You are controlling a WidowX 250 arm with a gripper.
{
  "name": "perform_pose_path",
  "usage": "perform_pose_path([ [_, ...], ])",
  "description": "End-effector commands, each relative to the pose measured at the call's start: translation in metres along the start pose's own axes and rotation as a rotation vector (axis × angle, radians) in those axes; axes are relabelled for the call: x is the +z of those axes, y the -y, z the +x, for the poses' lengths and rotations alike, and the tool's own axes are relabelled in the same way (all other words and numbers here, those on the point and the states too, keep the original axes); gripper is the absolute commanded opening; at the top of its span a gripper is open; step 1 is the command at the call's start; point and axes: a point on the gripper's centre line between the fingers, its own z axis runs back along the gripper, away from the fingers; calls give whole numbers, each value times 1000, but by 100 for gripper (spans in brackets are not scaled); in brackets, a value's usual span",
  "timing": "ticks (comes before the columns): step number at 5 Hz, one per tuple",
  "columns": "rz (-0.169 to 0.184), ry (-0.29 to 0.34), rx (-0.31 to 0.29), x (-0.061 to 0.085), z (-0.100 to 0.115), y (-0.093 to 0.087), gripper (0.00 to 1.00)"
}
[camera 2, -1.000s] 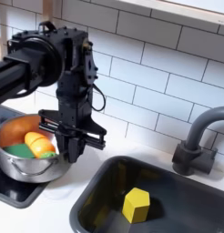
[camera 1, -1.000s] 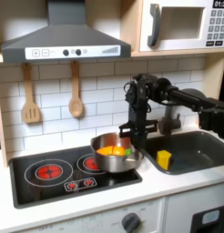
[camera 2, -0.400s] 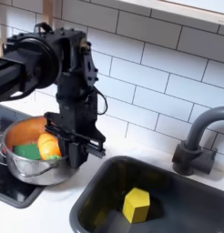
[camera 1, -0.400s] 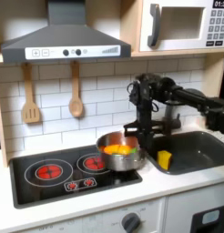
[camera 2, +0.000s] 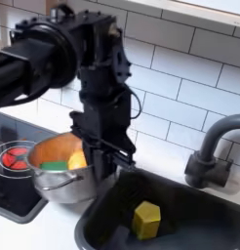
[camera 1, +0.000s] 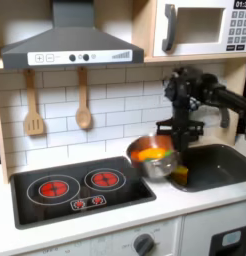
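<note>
A toy kitchen with white tile backs the scene. The gripper point(camera 2: 104, 156) pinches the rim of the steel pot point(camera 2: 60, 174), held off the counter between stove point(camera 1: 65, 190) and sink point(camera 2: 180, 227), the yellow block point(camera 2: 145, 219) at its four o'clock. Keeping the pot level would stop the orange and green food point(camera 2: 63, 158) spilling.

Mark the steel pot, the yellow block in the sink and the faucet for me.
Round steel pot point(camera 2: 56, 184), second exterior view, outer wall.
Yellow block point(camera 2: 144, 219), second exterior view, front face.
Grey faucet point(camera 2: 208, 166), second exterior view, base.

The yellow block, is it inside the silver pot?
No, in the second exterior view the yellow block lies down in the sink, while the silver pot holds orange and green things.
</note>
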Motion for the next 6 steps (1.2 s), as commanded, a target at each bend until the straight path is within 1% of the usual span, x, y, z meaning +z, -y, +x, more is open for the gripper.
perform_pose_path([
  [1, -24, 26, -72, 15, 0, 20, 0],
  [2, -29, -10, -114, 19, -1, 33, 0],
  [3, -45, -62, -196, 18, 2, 63, 0],
  [4, -77, -66, -284, 21, 8, 90, 0],
  [5, -143, -113, -314, 22, 9, 104, 0],
  [6, -224, -151, -272, 17, 7, 107, 0],
])
